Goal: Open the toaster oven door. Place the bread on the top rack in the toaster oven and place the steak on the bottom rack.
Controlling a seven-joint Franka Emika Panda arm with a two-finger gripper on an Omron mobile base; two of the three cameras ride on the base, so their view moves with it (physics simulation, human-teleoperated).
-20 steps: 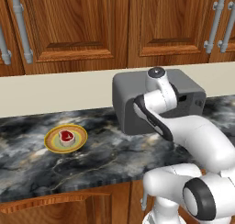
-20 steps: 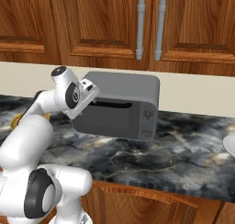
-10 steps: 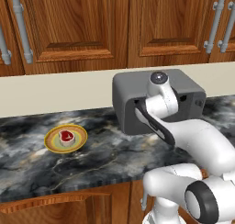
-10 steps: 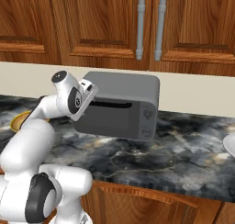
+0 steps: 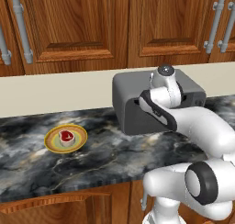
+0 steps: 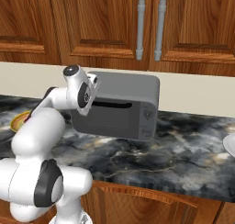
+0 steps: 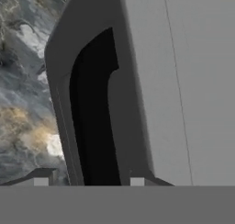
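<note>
pincer (image 7: 87, 182): at the upper left front of the toaster oven (image 6: 120, 104), tips astride the dark recessed handle slot; whether they grip yet cannot be told. toaster oven door (image 6: 110, 120): shut, long axis level, hinged low. steak (image 5: 67, 137): on a yellow-green plate (image 5: 51, 143) well left of the oven on the table (image 5: 92, 159). nothing stands between.
</note>
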